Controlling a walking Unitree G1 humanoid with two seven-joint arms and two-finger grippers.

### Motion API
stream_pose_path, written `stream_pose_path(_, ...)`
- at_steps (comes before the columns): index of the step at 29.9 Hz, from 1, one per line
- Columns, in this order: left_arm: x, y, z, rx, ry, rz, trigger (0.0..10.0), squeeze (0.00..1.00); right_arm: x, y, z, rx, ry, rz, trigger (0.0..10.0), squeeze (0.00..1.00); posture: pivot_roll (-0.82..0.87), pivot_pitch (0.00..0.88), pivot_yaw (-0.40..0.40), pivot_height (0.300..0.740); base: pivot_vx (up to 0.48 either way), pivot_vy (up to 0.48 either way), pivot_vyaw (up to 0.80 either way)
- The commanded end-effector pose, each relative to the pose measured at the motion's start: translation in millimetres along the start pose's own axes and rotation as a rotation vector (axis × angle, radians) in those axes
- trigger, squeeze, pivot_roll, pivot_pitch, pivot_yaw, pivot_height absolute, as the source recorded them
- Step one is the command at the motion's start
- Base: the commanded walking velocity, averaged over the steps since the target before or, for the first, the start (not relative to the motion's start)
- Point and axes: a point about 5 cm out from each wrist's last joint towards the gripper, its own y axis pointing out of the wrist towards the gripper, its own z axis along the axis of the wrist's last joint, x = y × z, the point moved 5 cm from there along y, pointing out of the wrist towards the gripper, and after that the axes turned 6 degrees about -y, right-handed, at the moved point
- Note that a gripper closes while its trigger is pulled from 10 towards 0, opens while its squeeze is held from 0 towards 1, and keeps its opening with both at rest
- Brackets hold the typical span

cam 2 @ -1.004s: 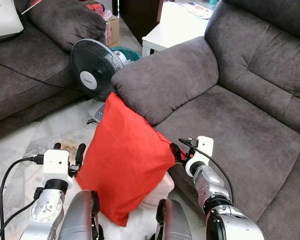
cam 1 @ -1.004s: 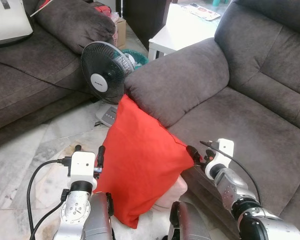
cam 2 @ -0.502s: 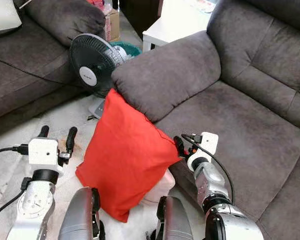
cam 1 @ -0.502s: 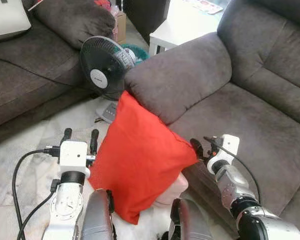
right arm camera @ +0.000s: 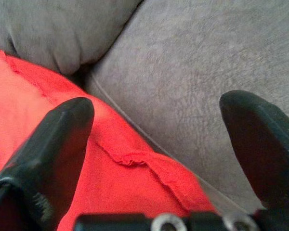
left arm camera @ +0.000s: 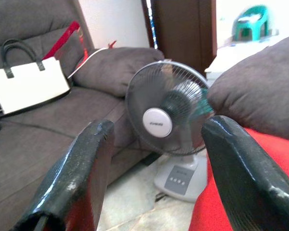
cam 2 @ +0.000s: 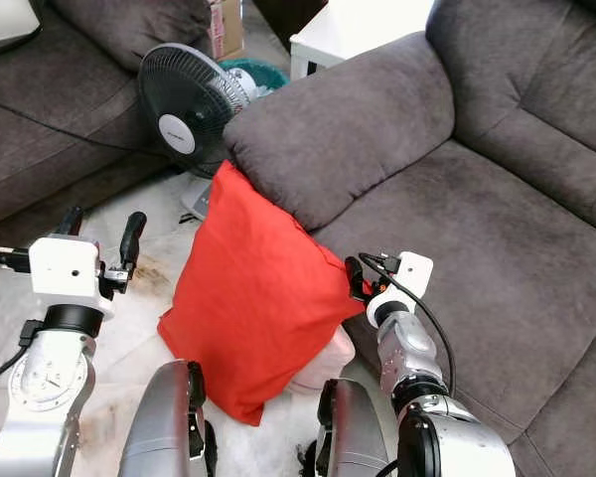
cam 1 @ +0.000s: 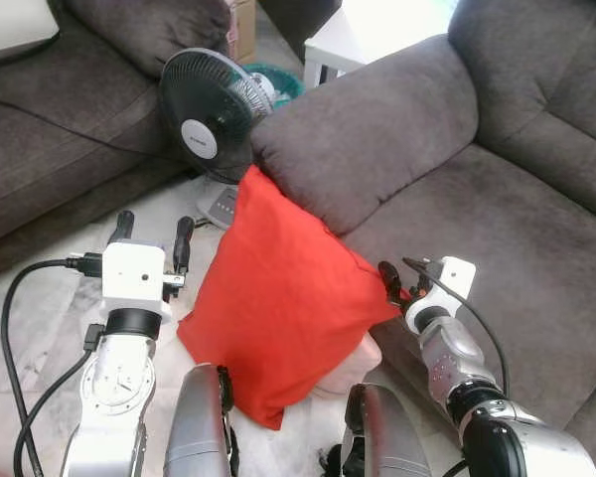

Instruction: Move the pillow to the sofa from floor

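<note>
Red pillow (cam 1: 283, 318) stands on edge on the floor (cam 1: 40, 298), leaning against the front of the grey sofa (cam 1: 497, 229). It sits like a diamond: top corner tucked under the sofa's armrest (cam 1: 368, 134) and pointing up toward the fan (cam 1: 207, 114), bottom corner down near the robot's legs, so the long axis runs from the armrest corner diagonally down toward the robot. Right corner of the pillow reaches the front edge of the sofa seat; left corner sticks out over the floor. Something pale pink (cam 1: 353, 368) shows under the pillow's lower right side, cannot tell what.

Right gripper (right arm camera: 154, 139) is at the pillow's right corner, by the seat edge. In the right wrist view its fingers (right arm camera: 55, 139) are spread wide, the red corner seam lying between them with nothing pinched; one finger is over the red fabric, the other over the grey seat.

Left gripper (cam 1: 151, 238) is raised over the floor left of the pillow, close to its left edge but apart from it. Fingers spread, holding nothing; left wrist view looks between them at the fan, with the pillow's red edge beside one finger.

Fan stands on the floor just behind the pillow, between the two sofas. Second grey sofa (cam 1: 50, 139) on the left; a white bag with black handles (left arm camera: 31, 84) sits on it. White table (cam 1: 377, 30) behind the armrest.
</note>
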Motion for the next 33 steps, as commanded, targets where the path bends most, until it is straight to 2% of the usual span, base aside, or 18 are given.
stream_pose_path(1, -2.9, -7.2, 0, -0.025, 0.012, 0.002, 10.0, 0.0, 7.5, -3.0, -8, -0.037, 0.001, -0.026, 10.0, 0.0, 0.3, 0.251, -0.116, 0.584, 0.0, 0.0, 0.0)
stream_pose_path(7, -1.4, -13.5, -2, -0.056, 0.01, -0.009, 10.0, 0.0, 10.5, -4.3, -11, -0.048, -0.012, -0.045, 10.0, 0.0, 0.3, 0.264, -0.121, 0.584, 0.0, 0.0, 0.0)
stream_pose_path(15, 6.4, -12.4, -4, -0.071, -0.01, -0.021, 10.0, 0.0, 21.2, -2.7, 3, -0.022, -0.006, -0.063, 10.0, 0.0, 0.28, 0.256, -0.134, 0.584, 0.0, 0.0, 0.0)
stream_pose_path(16, 9.2, -13.1, -5, -0.082, -0.018, -0.031, 10.0, 0.0, 30.1, -3.7, 8, -0.021, -0.002, -0.082, 10.0, 0.0, 0.28, 0.255, -0.136, 0.584, 0.0, 0.0, 0.0)
stream_pose_path(19, 12.1, -14.6, -8, -0.098, -0.025, -0.046, 10.0, 0.0, 37.8, -5.4, 8, -0.028, 0.005, -0.102, 10.0, 0.0, 0.28, 0.255, -0.136, 0.584, 0.0, 0.0, 0.0)
stream_pose_path(23, 17.4, -17.1, -10, -0.116, -0.036, -0.074, 10.0, 0.0, 46.5, -11.1, -6, -0.098, -0.019, -0.125, 10.0, 0.0, 0.27, 0.262, -0.132, 0.584, 0.0, 0.0, 0.0)
stream_pose_path(29, 20.8, -19.2, -13, -0.135, -0.042, -0.096, 10.0, 0.0, 48.9, -16.8, -24, -0.18, -0.012, -0.116, 10.0, 0.0, 0.27, 0.266, -0.127, 0.584, 0.0, 0.0, 0.0)
stream_pose_path(31, 21.1, -19.7, -13, -0.138, -0.043, -0.1, 10.0, 0.0, 49.9, -18.3, -27, -0.2, 0.0, -0.113, 10.0, 0.0, 0.27, 0.266, -0.125, 0.584, 0.0, 0.0, 0.0)
stream_pose_path(33, 21.4, -19.8, -14, -0.142, -0.043, -0.104, 10.0, 0.0, 51.6, -19.9, -29, -0.21, 0.074, -0.108, 10.0, 0.0, 0.27, 0.265, -0.125, 0.584, 0.0, 0.0, 0.0)
